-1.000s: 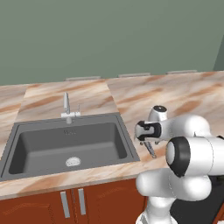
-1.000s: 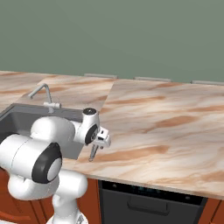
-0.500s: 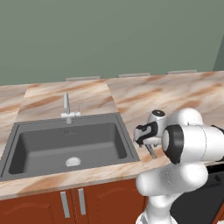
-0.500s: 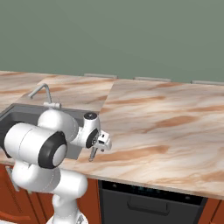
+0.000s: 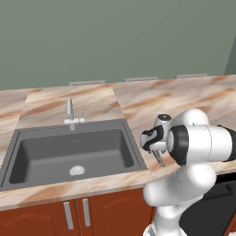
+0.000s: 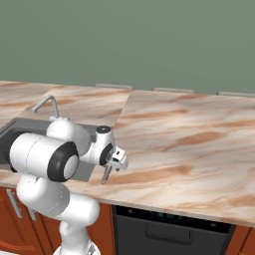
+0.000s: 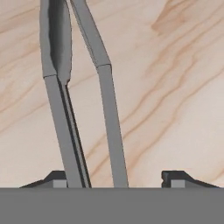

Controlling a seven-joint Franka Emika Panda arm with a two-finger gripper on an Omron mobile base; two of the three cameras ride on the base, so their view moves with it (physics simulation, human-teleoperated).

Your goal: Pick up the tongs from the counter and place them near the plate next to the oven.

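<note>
Showing: the gripper (image 7: 113, 177) low over the counter (image 6: 199, 144), astride the tongs (image 7: 74, 100).
Tongs: lie flat on the counter just right of the sink (image 5: 69, 152), near the front edge; in the right base view they show as a short grey stub (image 6: 106, 174) under the hand.
Long axis: in the hand view the two arms run away from the gripper, lengthwise between the fingertips (image 7: 175, 178), not across them.
Offset: both arms sit toward one fingertip; the other fingertip stands clear, with bare counter between.
Fingers: apart, one on each side of the tongs; no firm clamp is visible, though one tip seems to touch an arm.
Step, as judged: closing for the grasp; the lift is not yet begun.
Risk, as judged: the off-centre grip may slide the tongs sideways.
</note>
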